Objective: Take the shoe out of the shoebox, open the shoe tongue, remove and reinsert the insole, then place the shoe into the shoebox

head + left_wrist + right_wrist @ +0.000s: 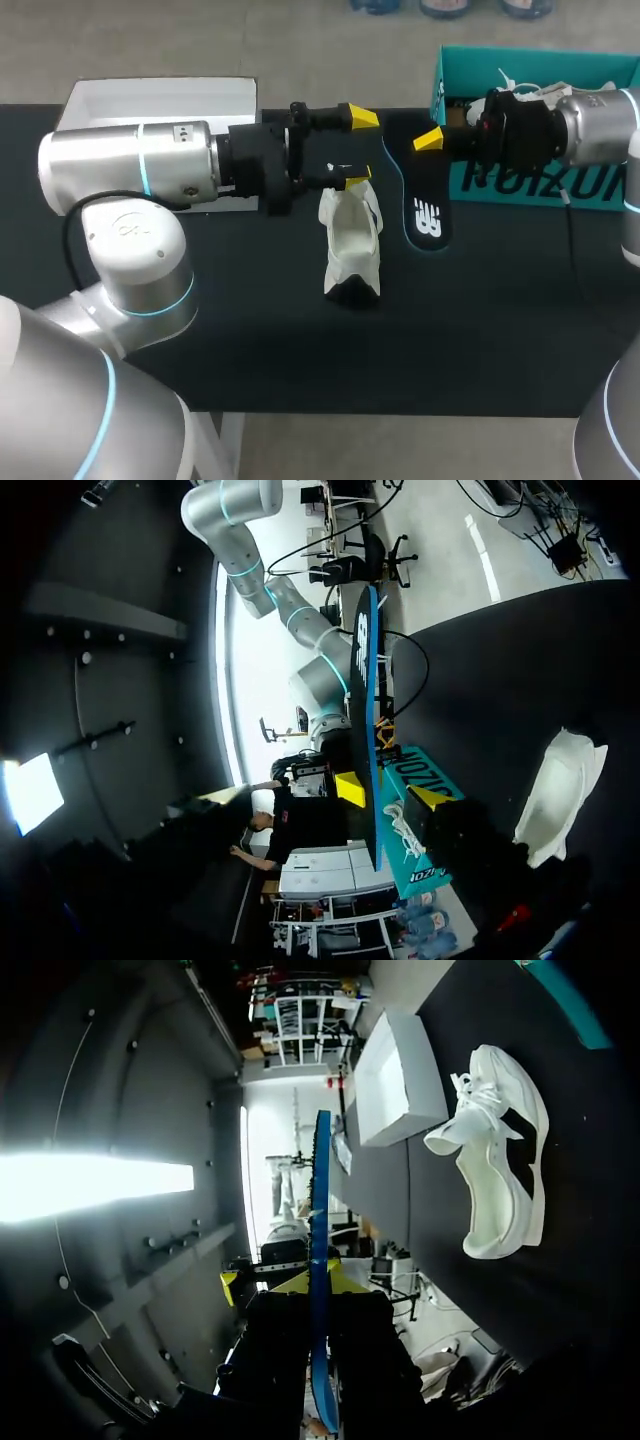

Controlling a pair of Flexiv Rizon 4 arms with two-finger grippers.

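A white shoe [352,245] with a black patch lies on the black table [250,350], empty of its insole; it also shows in both wrist views [560,790] [500,1170]. The dark insole [425,205] with a blue rim is held out beside the shoe, and my right gripper [430,140] is shut on its far end. It appears edge-on in the wrist views [368,730] [320,1210], running between my right gripper's [320,1282] fingers. My left gripper [358,148] stands open above the shoe's far end, with the insole's end just ahead of it.
The teal shoebox [540,185] stands open at the back right, behind my right gripper, with another white shoe inside; it also shows beyond the insole [425,815]. An open white box stands at the back left.
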